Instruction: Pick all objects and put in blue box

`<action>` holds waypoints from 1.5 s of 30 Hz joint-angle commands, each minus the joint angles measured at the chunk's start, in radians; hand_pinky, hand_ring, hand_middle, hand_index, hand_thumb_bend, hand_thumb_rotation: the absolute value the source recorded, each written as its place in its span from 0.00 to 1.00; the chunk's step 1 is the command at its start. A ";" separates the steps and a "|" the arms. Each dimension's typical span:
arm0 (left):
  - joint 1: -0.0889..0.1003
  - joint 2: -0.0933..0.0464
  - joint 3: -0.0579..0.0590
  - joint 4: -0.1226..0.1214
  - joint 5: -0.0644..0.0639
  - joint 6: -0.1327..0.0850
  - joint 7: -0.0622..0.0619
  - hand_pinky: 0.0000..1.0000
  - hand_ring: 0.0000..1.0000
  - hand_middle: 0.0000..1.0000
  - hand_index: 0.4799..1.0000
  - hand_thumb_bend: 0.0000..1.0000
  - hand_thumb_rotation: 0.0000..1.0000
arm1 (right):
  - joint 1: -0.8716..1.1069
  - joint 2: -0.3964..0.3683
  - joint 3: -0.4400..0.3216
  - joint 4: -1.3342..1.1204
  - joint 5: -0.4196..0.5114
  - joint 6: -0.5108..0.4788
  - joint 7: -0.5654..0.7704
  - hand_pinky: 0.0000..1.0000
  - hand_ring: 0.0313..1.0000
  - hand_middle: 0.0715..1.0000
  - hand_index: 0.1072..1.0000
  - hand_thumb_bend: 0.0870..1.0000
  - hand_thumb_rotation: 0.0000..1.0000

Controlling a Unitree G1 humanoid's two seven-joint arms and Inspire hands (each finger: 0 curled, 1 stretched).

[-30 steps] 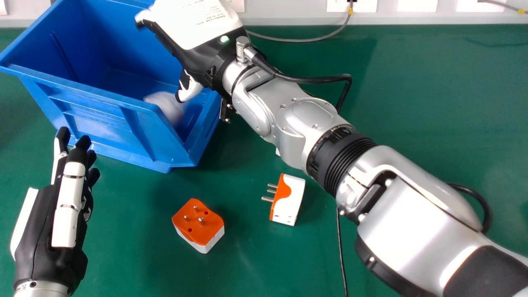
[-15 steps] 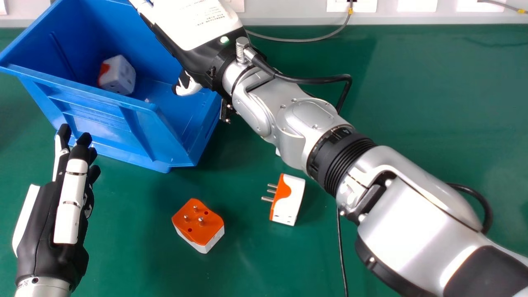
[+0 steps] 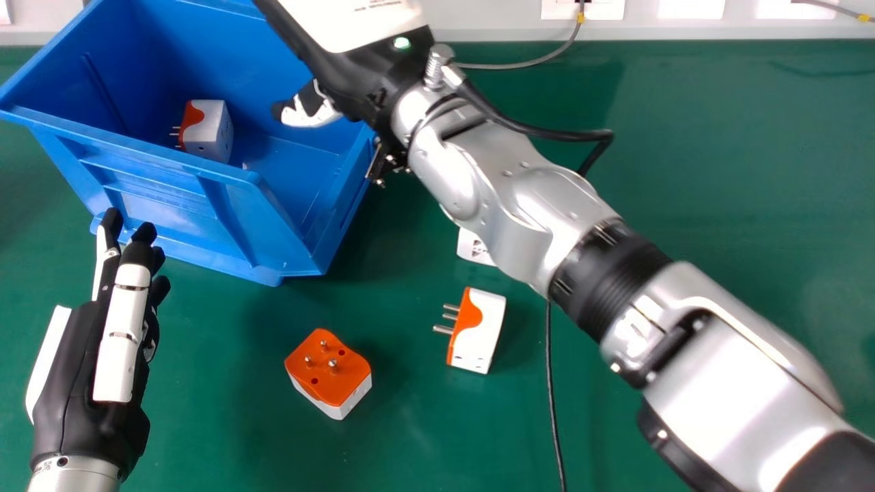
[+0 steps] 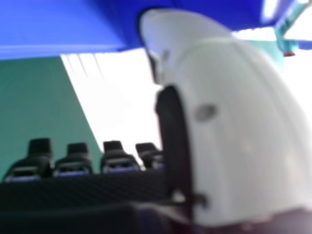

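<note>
- Right hand (image 3: 348, 65): fingers straight, empty; withdrawing low, we could snag the blue box (image 3: 164, 199).
- Left hand (image 3: 89, 383): idle, fingers straight.
- Dropping the forearm (image 3: 519, 219) early, we could topple the plug adapter (image 3: 487, 328).

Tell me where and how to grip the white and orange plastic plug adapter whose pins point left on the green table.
Come from above and pinch the adapter's white body across its near and far sides. It lies with its metal pins pointing left, so that hold should keep clear of them, and its blocky shape probably suits a pinch.
</note>
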 commanded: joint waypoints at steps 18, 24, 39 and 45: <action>-0.007 0.011 0.013 -0.021 -0.011 -0.003 -0.005 1.00 1.00 1.00 1.00 0.44 0.99 | 0.558 -0.364 -0.228 -0.985 -0.129 0.145 0.222 0.92 1.00 1.00 1.00 0.69 0.13; -0.005 0.012 0.012 -0.031 -0.008 0.005 -0.001 1.00 1.00 1.00 1.00 0.44 0.99 | 0.603 -0.407 -0.292 -1.010 -0.108 0.141 0.263 0.89 1.00 1.00 1.00 0.70 0.15; -0.009 0.015 0.015 -0.024 -0.008 0.007 -0.002 1.00 1.00 1.00 1.00 0.41 0.99 | 0.682 -0.463 -0.337 -0.933 -0.071 0.112 0.337 0.86 0.99 1.00 0.99 0.71 0.16; -0.008 0.015 0.015 -0.029 -0.009 0.007 -0.004 1.00 1.00 1.00 1.00 0.42 0.99 | 0.665 -0.535 -0.324 -0.870 -0.046 0.046 0.424 0.86 0.99 1.00 0.99 0.71 0.15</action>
